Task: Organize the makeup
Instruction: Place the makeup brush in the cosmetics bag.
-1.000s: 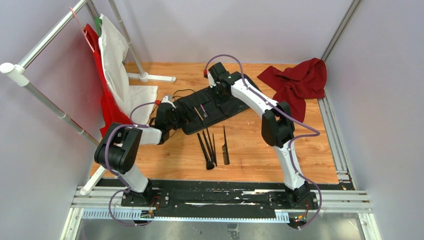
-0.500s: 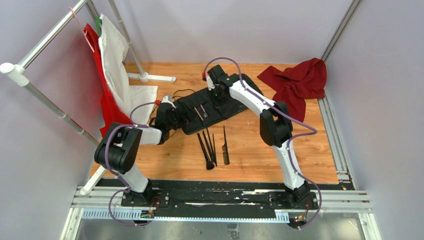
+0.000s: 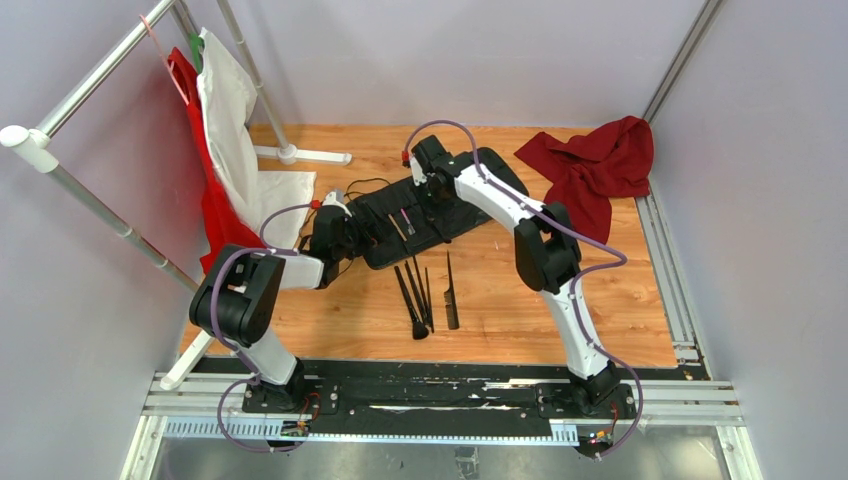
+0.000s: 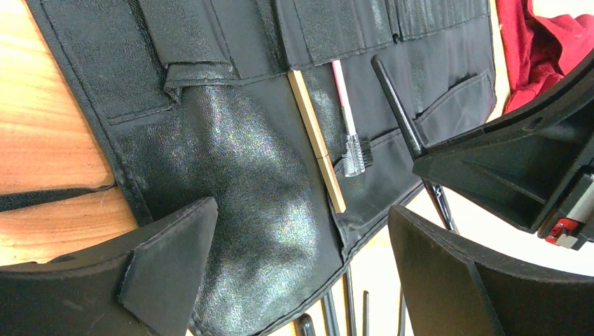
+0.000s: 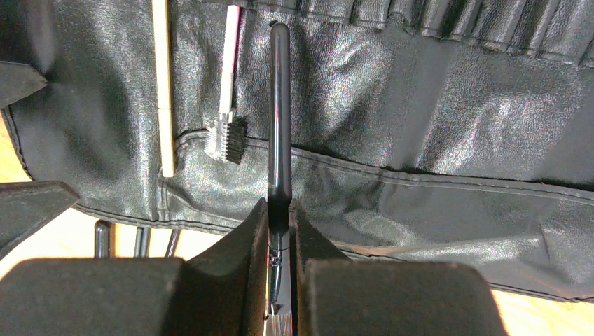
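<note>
Over roll-up case [image 5: 434,98], right hand [image 5: 279,220] clamped on black-handled brush [image 5: 280,119], left hand [image 4: 301,224] spread apart at case's left end, tan-handled brush [image 4: 316,140] and pink-handled brush [image 4: 343,91] slotted alongside

right wrist view: the black brush [image 5: 280,119] runs down between the fingers of the right tool [image 5: 279,217]; its lower end is mostly hidden. the tan-handled brush [image 5: 162,84] is cut off by the top edge. left wrist view: the loose brushes [image 4: 306,326] run off the bottom edge.
</note>
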Controlling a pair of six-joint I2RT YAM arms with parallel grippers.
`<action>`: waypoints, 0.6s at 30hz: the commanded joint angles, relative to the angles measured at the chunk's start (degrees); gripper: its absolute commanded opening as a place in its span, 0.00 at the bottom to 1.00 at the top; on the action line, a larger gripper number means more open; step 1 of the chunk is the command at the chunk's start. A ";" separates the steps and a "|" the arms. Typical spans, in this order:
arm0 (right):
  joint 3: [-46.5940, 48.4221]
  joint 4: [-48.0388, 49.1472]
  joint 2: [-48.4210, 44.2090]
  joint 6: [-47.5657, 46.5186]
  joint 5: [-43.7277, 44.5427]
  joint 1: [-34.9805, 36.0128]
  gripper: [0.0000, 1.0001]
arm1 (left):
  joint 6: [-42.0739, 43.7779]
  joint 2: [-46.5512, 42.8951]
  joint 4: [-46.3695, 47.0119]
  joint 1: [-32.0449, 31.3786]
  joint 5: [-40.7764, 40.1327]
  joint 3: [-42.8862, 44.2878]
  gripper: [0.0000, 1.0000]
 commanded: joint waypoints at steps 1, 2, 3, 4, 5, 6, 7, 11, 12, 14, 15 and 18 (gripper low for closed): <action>-1.21 0.02 1.83 0.71 -0.83 0.54 0.01 | -0.12 1.33 0.26 -0.44 -0.25 0.52 0.98; -1.27 0.04 1.93 0.67 -0.94 0.54 0.01 | -0.17 1.38 0.27 -0.45 -0.21 0.56 0.98; -1.31 0.00 1.97 0.66 -1.01 0.55 0.01 | -0.13 1.32 0.27 -0.45 -0.19 0.60 0.98; -1.35 0.02 1.97 0.66 -1.06 0.55 0.01 | -0.13 1.31 0.27 -0.45 -0.23 0.56 0.98; -1.39 -0.03 1.97 0.73 -1.04 0.56 0.01 | -0.07 1.32 0.27 -0.45 -0.20 0.60 0.98; -1.45 0.03 2.07 0.77 -1.10 0.56 0.01 | -0.17 1.32 0.25 -0.45 -0.23 0.55 0.98; -1.43 0.00 2.08 0.75 -1.13 0.60 0.01 | -0.14 1.30 0.22 -0.45 -0.20 0.60 0.98; -1.60 0.18 2.47 0.66 -1.14 0.55 0.01 | -0.15 1.40 0.27 -0.45 -0.19 0.60 0.98; -1.49 0.15 2.57 0.69 -1.20 0.53 0.01 | -0.07 1.38 0.27 -0.45 -0.19 0.60 0.98; -1.16 0.27 2.99 0.74 -1.21 0.55 0.01 | -0.04 1.34 0.27 -0.45 -0.19 0.60 0.98; -1.09 0.25 3.11 0.75 -1.28 0.55 0.01 | -0.04 1.40 0.27 -0.45 -0.19 0.60 0.98; -0.55 0.48 3.81 0.87 -1.18 0.55 0.01 | -0.04 1.37 0.31 -0.45 -0.10 0.60 0.98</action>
